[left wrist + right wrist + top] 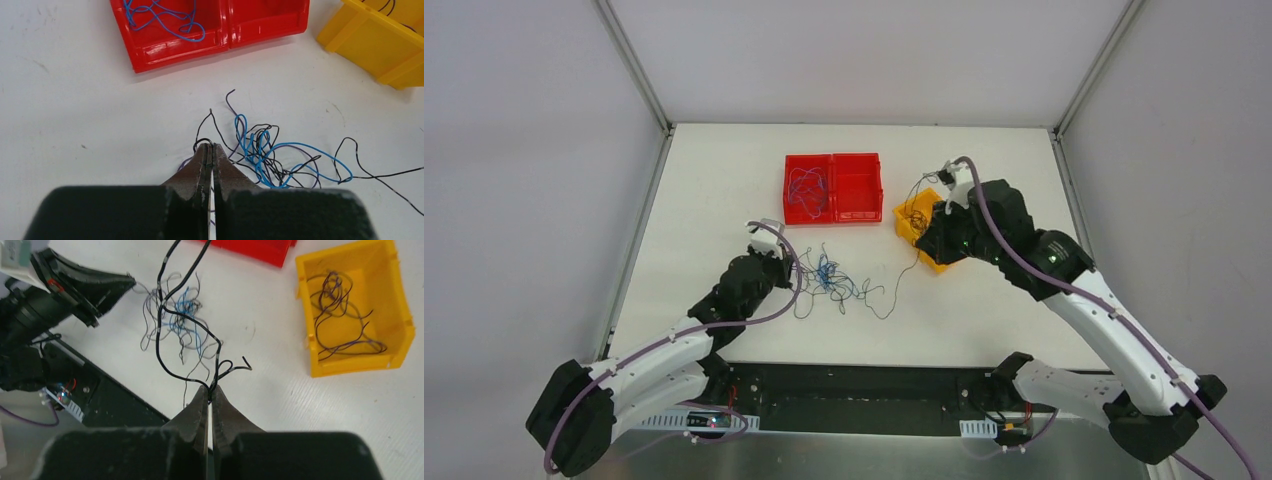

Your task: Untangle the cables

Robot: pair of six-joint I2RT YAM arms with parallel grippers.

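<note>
The cables lie as a loose tangle of blue, black and purple wires on the white table; the left wrist view shows the tangle just right of my fingertips. My left gripper is shut at the tangle's left edge, with a black wire loop coming out of its tip. My right gripper is shut on a black cable, held above the table beside the yellow bin. That cable trails back down to the pile.
A red two-compartment bin stands behind the tangle, blue wires in its left half. The yellow bin holds dark curly wires. The black base strip runs along the near edge.
</note>
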